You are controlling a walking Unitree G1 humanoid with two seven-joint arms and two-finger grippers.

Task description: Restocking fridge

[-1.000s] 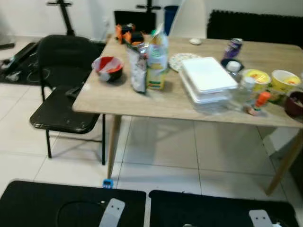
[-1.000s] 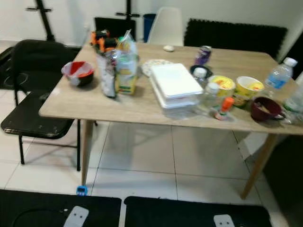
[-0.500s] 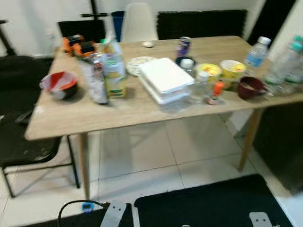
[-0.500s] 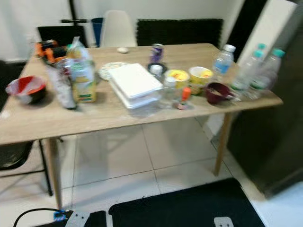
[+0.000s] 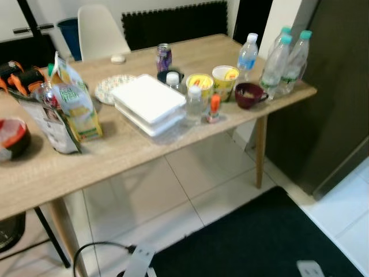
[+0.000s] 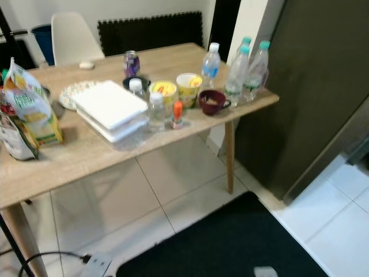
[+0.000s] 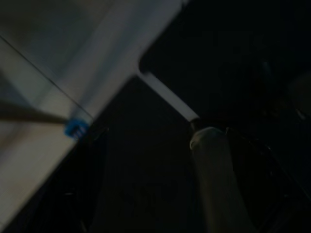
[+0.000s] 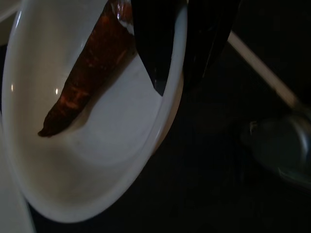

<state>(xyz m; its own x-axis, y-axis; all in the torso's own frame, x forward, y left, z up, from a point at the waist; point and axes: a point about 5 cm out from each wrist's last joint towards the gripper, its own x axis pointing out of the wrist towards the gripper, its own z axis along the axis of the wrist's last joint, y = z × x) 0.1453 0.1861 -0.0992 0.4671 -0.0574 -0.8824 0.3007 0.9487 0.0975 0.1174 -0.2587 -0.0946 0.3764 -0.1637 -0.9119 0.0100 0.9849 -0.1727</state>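
Head views: the camera is being swung rightward; the table (image 5: 144, 156) is sliding left and the dark fridge (image 6: 311, 86) is being brought in. Right wrist view: the right gripper (image 8: 180, 53) is clamped on a white bowl (image 8: 73, 160) holding 1 brown food piece (image 8: 90, 73); stocking is being approached. Left wrist view: the left gripper's state cannot be told.

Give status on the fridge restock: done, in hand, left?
Done: nothing visibly stocked. In hand: right gripper clamps the rim of a white bowl holding a reddish-brown food piece. Left: water bottles, white containers, yellow cups and the can sit on the table; the dark unit, likely the fridge, looks shut.
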